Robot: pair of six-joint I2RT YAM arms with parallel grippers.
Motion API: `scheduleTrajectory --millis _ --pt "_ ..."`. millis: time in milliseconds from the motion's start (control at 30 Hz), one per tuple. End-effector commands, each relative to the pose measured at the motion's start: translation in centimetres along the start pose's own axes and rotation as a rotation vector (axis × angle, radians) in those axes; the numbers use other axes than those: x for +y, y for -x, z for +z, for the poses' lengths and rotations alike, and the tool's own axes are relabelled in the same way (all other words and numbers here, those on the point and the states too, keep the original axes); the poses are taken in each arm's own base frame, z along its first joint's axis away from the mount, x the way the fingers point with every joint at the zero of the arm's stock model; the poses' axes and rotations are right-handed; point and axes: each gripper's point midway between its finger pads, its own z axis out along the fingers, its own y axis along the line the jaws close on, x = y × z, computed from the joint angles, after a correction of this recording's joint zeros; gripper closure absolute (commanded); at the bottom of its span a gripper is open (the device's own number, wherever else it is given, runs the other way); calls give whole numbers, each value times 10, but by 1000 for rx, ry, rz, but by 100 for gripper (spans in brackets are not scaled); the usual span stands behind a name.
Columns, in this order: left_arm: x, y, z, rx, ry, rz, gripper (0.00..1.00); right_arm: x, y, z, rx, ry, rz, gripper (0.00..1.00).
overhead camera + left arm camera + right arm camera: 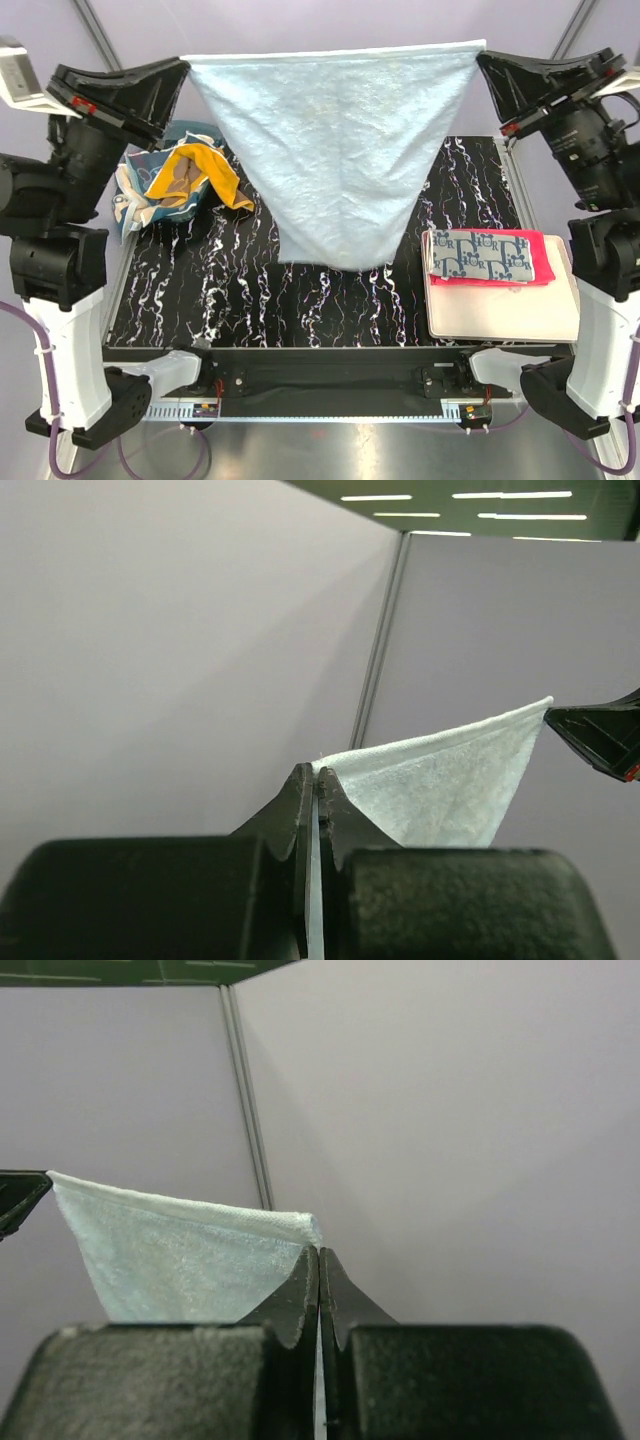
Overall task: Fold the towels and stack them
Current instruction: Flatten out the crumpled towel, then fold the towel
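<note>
**A:** Where's the blue towel [335,150]?

**B:** Up in the air. Its top edge is pulled tight from 9 to 3 o'clock. The left gripper [183,63] pinches one corner and the right gripper [480,55] the other, so neither arm is nearer. The loose tip hangs toward 6, over the table [250,290].

**A:** Count?

**B:** One aloft. Two on the tray [500,315] at 4: grey towel [480,255] on red towel [545,268]. At 10, a yellow towel [185,175] and a patterned towel [130,195], heaped.

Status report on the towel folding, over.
Left gripper and right gripper shut on light blue towel corners, held aloft. Two folded towels on tray. Nothing in the way.
</note>
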Motion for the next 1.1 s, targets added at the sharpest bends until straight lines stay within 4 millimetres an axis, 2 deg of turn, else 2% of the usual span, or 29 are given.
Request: scheduleTrajectory --millis 0,100,167,200,267,300,333,400,433,467,500,533,567,600,667,700,733,767,800,833,900,933,967,1000,1033,1067 --pt "5 10 20 -25 -6 9 100 2 20 2 -44 -6 -17 100" --pt "25 -6 40 4 27 -4 100 -12 6 18 -20 -33 -22 100" --pt "46 -31 58 42 49 -26 100 -29 -15 35 12 -64 -20 100" --pt "62 -51 65 76 70 -48 100 -37 -28 42 37 -75 -29 100" --pt "82 -75 78 97 85 -60 100 -61 -65 62 93 -111 -25 100" --pt "101 -96 81 129 115 -77 100 -70 -81 69 120 -123 -33 100" --pt "111 -105 86 132 124 -79 100 -86 -111 83 168 -140 -24 100" --pt "151 -149 97 195 177 -113 100 -108 -148 99 212 -170 -24 100" --pt "162 -161 104 196 170 -114 100 -129 -186 111 269 -200 -11 100" --pt "186 -192 110 237 202 -135 100 -141 -203 118 281 -211 -9 100" --pt "202 -207 115 253 217 -138 100 -157 -216 123 292 -232 -2 100" --pt "214 -222 120 266 231 -141 100 -180 -264 132 362 -248 28 100" --pt "226 -231 125 264 240 -132 100 -191 -269 141 347 -253 35 100" --pt "252 -260 134 294 270 -137 100 -220 -312 144 401 -288 76 100" --pt "276 -288 143 323 299 -140 100 -244 -345 150 431 -300 107 100" --pt "297 -304 150 327 327 -131 100 -250 -338 161 400 -296 110 100" --pt "308 -314 153 329 342 -129 100 -274 -381 159 450 -324 142 100" --pt "318 -326 154 347 361 -134 100 -278 -372 168 424 -317 140 100" --pt "323 -316 161 316 359 -123 100 -285 -384 169 433 -326 158 100" --pt "342 -347 158 356 385 -145 100 -303 -419 164 475 -350 178 100" --pt "355 -355 161 351 389 -163 100 -312 -429 165 474 -362 186 100" --pt "362 -369 159 358 392 -175 100 -319 -440 162 483 -374 191 100" --pt "367 -376 156 365 397 -181 100 -322 -440 163 465 -374 185 100" --pt "371 -388 152 384 407 -190 100 -325 -458 157 493 -385 201 100" --pt "373 -391 152 375 403 -189 100 -325 -455 157 484 -384 199 100" --pt "373 -394 149 376 407 -193 100 -328 -463 154 489 -386 206 100"
